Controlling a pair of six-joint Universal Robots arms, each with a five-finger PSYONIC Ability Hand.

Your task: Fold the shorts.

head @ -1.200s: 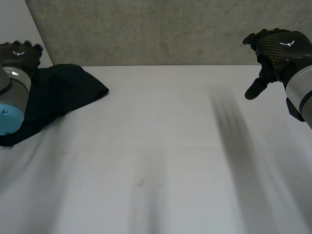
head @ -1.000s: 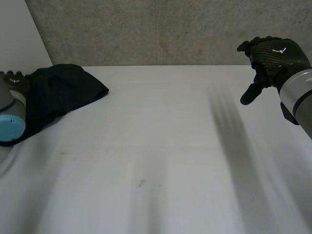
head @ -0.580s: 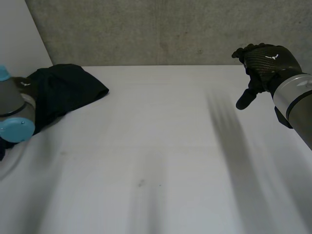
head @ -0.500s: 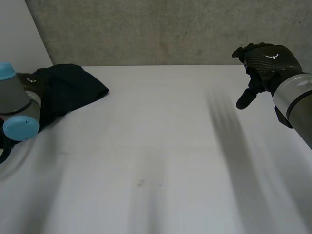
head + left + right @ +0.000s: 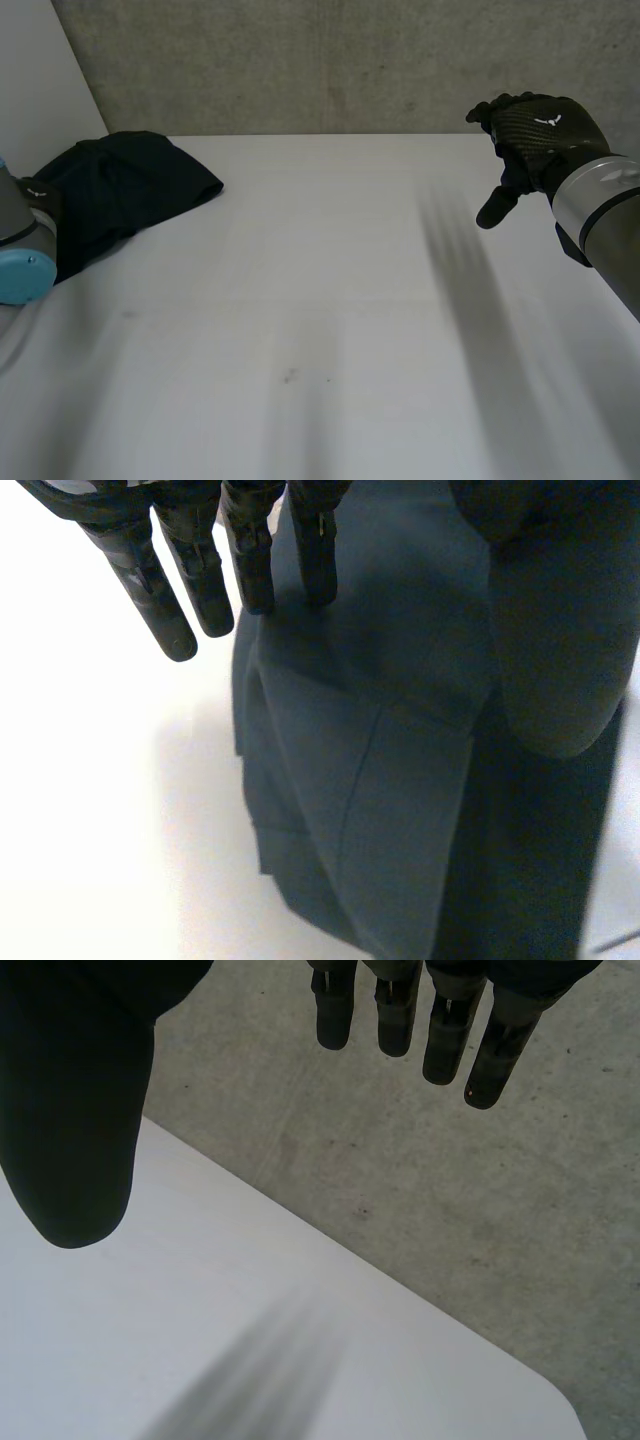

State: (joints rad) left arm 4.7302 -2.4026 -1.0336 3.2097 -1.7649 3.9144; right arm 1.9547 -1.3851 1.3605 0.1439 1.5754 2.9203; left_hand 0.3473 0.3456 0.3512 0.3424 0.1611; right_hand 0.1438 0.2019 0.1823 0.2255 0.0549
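Presently the left robot hand [image 5: 150, 590] is reaching, fingers straight, over the shorts [image 5: 130, 190]; the right robot hand [image 5: 535, 135], seemingly white-logoed, is hanging likewise slack above the worktop [image 5: 320, 300].

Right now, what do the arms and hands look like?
Hands are black: right hand, woven-textured back with a small white emblem; left hand, segmented fingers. Right arm and left arm are grey; the left has a light-blue cap.

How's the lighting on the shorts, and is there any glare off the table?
Head view: the shorts are nearly black, folds hardly readable; the table shows no glare. Left wrist view: the table beside the shorts glares white, while a seam and folds show on the cloth.
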